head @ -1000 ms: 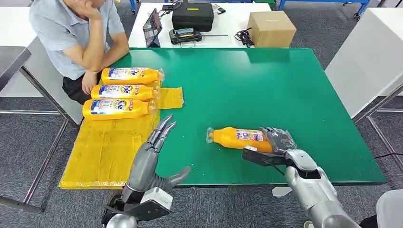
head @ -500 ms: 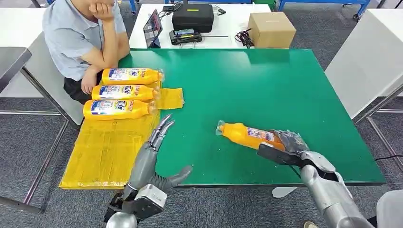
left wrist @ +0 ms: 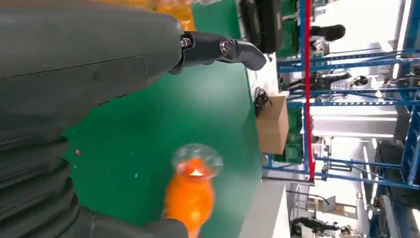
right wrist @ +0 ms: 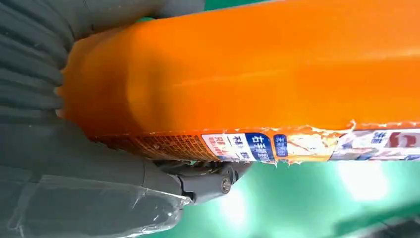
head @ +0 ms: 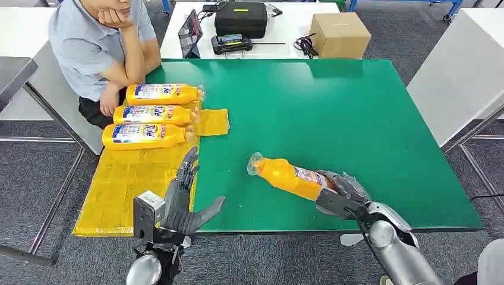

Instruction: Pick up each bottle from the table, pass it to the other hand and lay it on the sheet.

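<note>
My right hand [head: 342, 195] grips the base of an orange bottle [head: 287, 176] and holds it off the green table [head: 333, 113], neck pointing left towards my left hand. The right wrist view shows the bottle [right wrist: 267, 79] close up, wrapped by my right hand [right wrist: 74, 163]. My left hand [head: 181, 199] stands open at the table's front edge beside the yellow sheet [head: 128, 190], fingers spread. In the left wrist view the bottle's clear cap [left wrist: 196, 159] faces my left hand [left wrist: 99, 64]. Three orange bottles [head: 151, 114] lie side by side on the sheet's far end.
A person [head: 98, 41] sits at the table's far left corner, elbow near the sheet. Behind the table a white bench holds a black case [head: 241, 18] and a cardboard box [head: 340, 34]. A white table [head: 463, 65] stands to the right.
My right hand has lifted the bottle and carried it left, its neck swinging up towards my left hand. My left hand has drawn back and turned, fingers still spread.
</note>
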Controlling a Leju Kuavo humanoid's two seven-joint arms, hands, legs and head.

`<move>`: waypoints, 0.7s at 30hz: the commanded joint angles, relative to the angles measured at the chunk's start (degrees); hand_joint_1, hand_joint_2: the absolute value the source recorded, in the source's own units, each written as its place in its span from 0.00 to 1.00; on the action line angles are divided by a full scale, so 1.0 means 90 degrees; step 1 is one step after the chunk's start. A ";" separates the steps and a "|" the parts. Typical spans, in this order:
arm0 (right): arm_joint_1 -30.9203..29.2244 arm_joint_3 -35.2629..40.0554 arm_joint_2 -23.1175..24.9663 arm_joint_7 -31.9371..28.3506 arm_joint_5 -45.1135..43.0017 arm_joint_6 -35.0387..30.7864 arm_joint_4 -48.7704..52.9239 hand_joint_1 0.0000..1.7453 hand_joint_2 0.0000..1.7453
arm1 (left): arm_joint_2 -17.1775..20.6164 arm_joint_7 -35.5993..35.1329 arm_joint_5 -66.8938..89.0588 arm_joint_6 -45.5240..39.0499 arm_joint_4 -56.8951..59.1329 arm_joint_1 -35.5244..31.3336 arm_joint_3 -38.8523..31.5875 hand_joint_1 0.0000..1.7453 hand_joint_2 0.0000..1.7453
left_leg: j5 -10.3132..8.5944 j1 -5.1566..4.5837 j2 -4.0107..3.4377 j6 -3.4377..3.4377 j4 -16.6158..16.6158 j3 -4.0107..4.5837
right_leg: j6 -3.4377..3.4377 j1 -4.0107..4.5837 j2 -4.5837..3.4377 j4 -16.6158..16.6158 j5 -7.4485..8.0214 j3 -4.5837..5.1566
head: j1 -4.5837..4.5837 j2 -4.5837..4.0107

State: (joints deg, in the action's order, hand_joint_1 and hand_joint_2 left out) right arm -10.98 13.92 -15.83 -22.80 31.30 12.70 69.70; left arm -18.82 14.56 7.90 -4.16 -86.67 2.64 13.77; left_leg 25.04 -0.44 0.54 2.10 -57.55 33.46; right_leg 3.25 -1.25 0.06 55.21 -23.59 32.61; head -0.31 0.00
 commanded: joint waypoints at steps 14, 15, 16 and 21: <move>-0.0748 0.0973 0.1455 -0.0171 -0.0683 0.0106 0.0400 1.00 1.00 | -0.0131 0.0059 -0.1048 0.0434 0.1778 -0.0666 -0.0258 0.00 1.00 | 0.0003 0.0008 -0.0015 -0.0012 0.0001 0.0017 | -0.0012 0.0008 -0.0010 0.0002 -0.0001 0.0027 | -0.0002 0.0000; -0.0824 0.1054 0.1569 -0.0189 -0.0729 0.0125 0.0252 1.00 1.00 | -0.0131 0.0103 -0.1104 0.0487 0.1870 -0.0745 -0.0217 0.00 1.00 | 0.0003 0.0008 -0.0012 -0.0010 -0.0001 0.0020 | -0.0009 0.0008 -0.0008 0.0002 0.0000 0.0028 | 0.0000 0.0000; -0.0885 0.1128 0.1662 -0.0179 -0.0722 0.0115 0.0134 1.00 1.00 | -0.0131 0.0173 -0.1160 0.0528 0.1920 -0.0800 -0.0187 0.00 1.00 | 0.0003 0.0008 -0.0019 -0.0009 0.0000 0.0019 | -0.0008 0.0008 -0.0015 0.0001 0.0002 0.0028 | -0.0002 0.0000; -0.1034 0.1483 0.2026 -0.0200 -0.0758 0.0008 -0.0284 1.00 1.00 | -0.0131 0.0416 -0.1519 0.0602 0.2091 -0.0990 -0.0083 0.00 1.00 | 0.0005 0.0008 -0.0026 -0.0012 0.0000 0.0020 | -0.0012 0.0006 -0.0020 0.0003 0.0001 0.0026 | 0.0000 0.0000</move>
State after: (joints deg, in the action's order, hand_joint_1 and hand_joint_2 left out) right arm -15.12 21.16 -2.58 -24.35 25.07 13.40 75.21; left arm -19.06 16.18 -2.82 0.66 -74.97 -1.53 12.79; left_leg 25.04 -0.41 0.49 2.08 -57.55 33.75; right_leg 3.26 -1.24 0.05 55.23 -23.59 32.90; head -0.31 0.00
